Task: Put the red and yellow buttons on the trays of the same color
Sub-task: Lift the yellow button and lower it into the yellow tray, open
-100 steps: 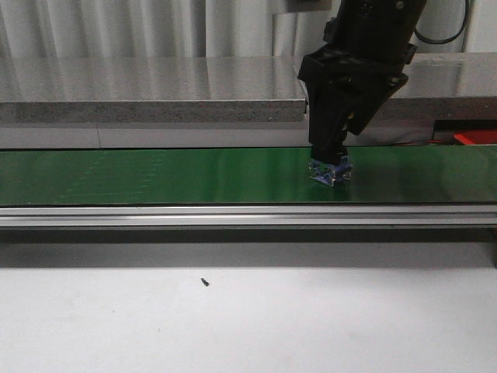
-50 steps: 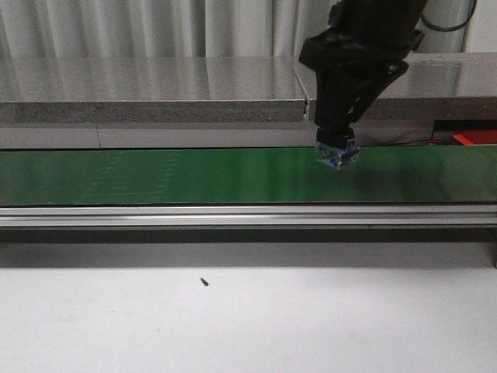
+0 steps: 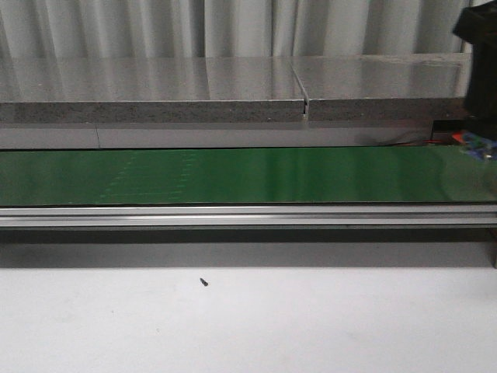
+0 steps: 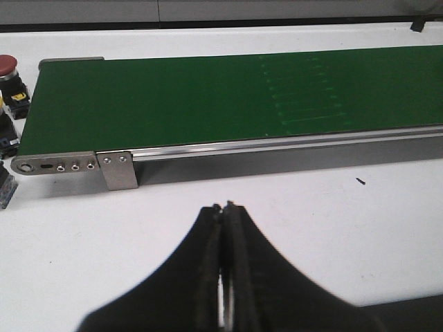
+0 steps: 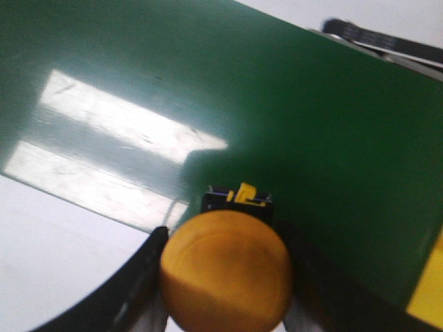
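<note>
Right arm has swung from mid-belt to the far right edge of the front view, carrying the button off the belt.

My right gripper [image 5: 225,304] is clamped on the round yellow push button [image 5: 225,271], a finger on either side of its cap, held above the green conveyor belt [image 3: 233,175] near its edge. Risk: I grip only the rounded cap sides, so a fast swing could slip or twist it out, and it would drop onto the belt. Left gripper [image 4: 223,277] is closed on nothing, parked over the white table [image 4: 297,207]. No tray identifiable; a yellow patch [image 5: 427,280] at the right wrist frame edge may be one, but it's cut off. Front view shows only a sliver of my right arm. Red-capped button [image 4: 7,64] sits beyond the belt's end, partly cropped.
</note>
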### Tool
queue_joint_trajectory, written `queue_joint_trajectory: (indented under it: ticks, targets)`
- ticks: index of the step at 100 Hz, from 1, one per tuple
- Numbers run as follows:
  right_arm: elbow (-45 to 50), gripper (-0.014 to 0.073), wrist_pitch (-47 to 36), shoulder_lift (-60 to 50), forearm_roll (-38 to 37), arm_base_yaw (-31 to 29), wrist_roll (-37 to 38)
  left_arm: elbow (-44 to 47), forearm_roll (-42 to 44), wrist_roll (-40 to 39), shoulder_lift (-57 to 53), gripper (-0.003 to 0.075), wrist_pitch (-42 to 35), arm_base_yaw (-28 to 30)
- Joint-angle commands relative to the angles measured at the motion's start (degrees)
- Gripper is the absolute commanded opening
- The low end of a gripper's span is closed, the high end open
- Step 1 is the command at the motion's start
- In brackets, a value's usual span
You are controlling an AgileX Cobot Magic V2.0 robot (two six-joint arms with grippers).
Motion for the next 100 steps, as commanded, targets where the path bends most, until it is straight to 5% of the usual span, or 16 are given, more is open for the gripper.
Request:
queue_joint_trajectory:
  ticks: [1, 47, 100]
  targets:
    - [0.49, 0.0221, -2.01, -3.61, -0.49, -4.11, 0.10, -1.30, -0.88, 0.07, 0.55, -0.0019, -3.69, -0.47]
    - [7.15, 0.0221, -7.40, -4.20, -4.50, -22.90, 1.53, -1.30, -0.88, 0.07, 0.55, -0.0019, -3.69, -0.47]
    - [7.59, 0.0221, -13.70, 4.74, -3.19, -23.20, 1.53, -1.30, -0.88, 0.07, 0.55, -0.0019, -3.69, -0.47]
